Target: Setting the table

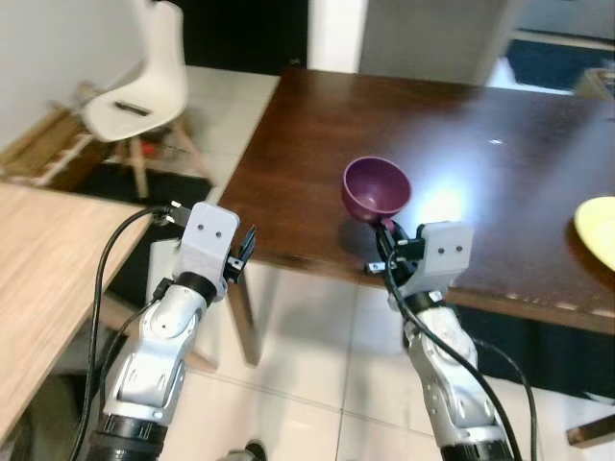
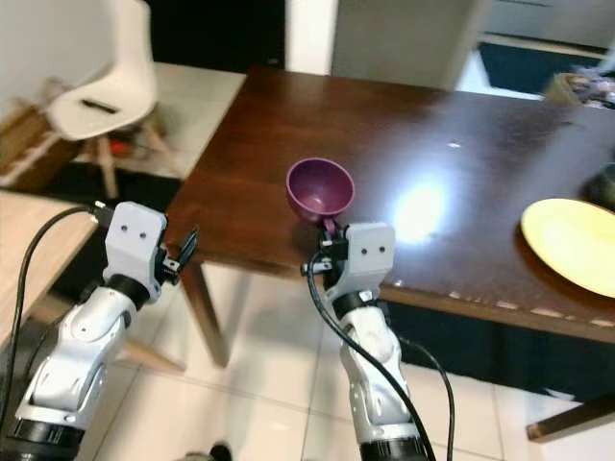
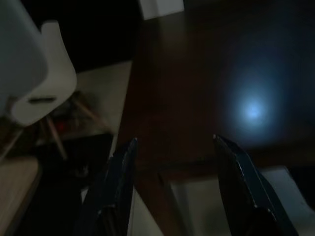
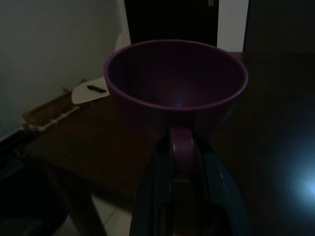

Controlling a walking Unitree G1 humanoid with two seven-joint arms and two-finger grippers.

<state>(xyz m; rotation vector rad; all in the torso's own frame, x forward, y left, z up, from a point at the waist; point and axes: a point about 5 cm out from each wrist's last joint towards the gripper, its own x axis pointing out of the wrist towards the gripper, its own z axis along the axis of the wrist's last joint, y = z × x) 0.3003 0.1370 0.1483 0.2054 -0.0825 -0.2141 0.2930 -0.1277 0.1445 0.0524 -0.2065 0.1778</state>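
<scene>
Right gripper [image 4: 184, 162]: we see it clamped on the handle of the purple cup [image 1: 376, 187], held above the near edge of the dark table [image 1: 288, 154].
Left gripper [image 3: 172, 187]: fingers spread, holding nothing, beside the table corner.
Yellow plate [image 2: 573, 242]: on the table, far right.
White chair [image 1: 144, 91]: beyond the table's left end.

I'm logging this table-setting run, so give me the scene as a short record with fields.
held item: purple cup, above the near edge of the dark wooden table
right gripper: shut on the cup's handle
left gripper: open, empty, short of the table's corner
also on table: yellow plate, far right
nearby: white chair
</scene>
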